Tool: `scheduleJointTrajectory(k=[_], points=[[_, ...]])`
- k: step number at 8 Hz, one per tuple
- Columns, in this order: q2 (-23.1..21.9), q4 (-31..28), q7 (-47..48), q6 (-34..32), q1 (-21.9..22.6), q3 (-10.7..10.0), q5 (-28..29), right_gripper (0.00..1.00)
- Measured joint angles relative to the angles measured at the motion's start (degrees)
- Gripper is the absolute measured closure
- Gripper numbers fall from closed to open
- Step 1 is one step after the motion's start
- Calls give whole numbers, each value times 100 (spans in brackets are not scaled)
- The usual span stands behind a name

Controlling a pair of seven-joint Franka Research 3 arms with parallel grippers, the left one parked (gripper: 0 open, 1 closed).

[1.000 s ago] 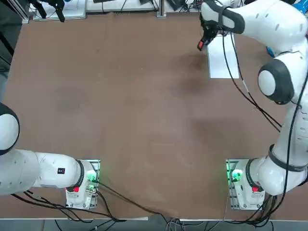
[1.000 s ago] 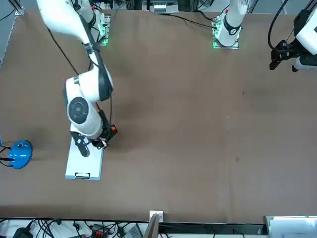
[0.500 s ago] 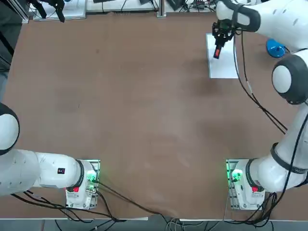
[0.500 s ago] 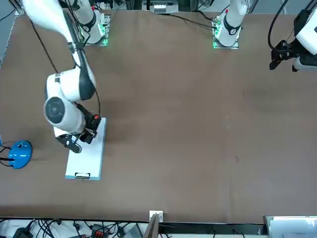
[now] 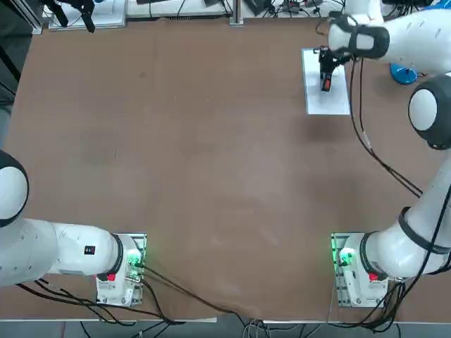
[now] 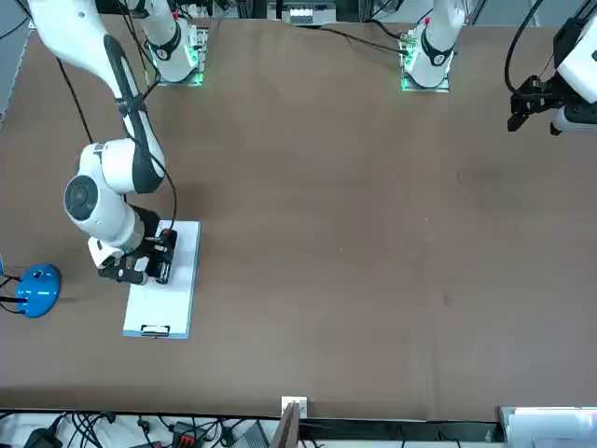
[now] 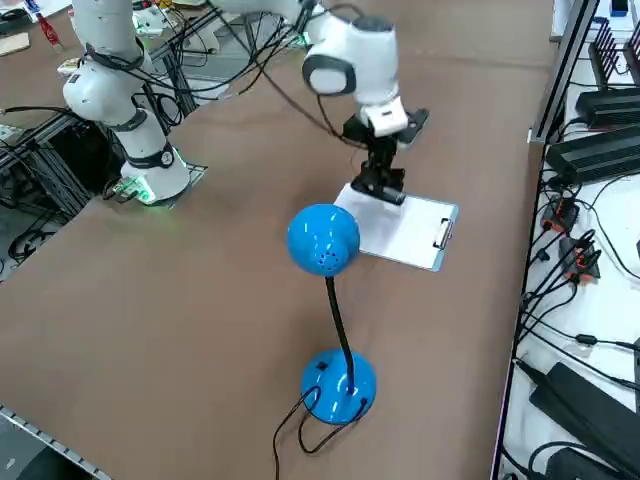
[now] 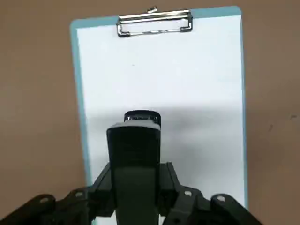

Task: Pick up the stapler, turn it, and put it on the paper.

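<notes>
R tool [image 8: 137, 192] now over the paper [image 8: 201, 84], closed on the stapler [image 8: 134, 150], which has swung round w/ its red end toward the arm bases vs. angled before; no writing legible.

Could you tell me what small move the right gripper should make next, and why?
Probably lower gently, then release: the right gripper grips the stapler over the paper, and the stapler appears within the sheet's edges, away from the metal clip.
</notes>
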Motion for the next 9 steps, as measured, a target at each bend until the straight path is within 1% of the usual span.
scheduleJointTrajectory(k=[1,3,6,8,9], points=[[45,-174,-326,241,-98,-2,0,59],[64,-221,-798,406,-190,-3,0,59],[241,-229,-901,963,-194,15,0,59],[385,-228,-901,1111,-177,21,0,59],[387,-228,-901,1125,-175,21,0,59]])
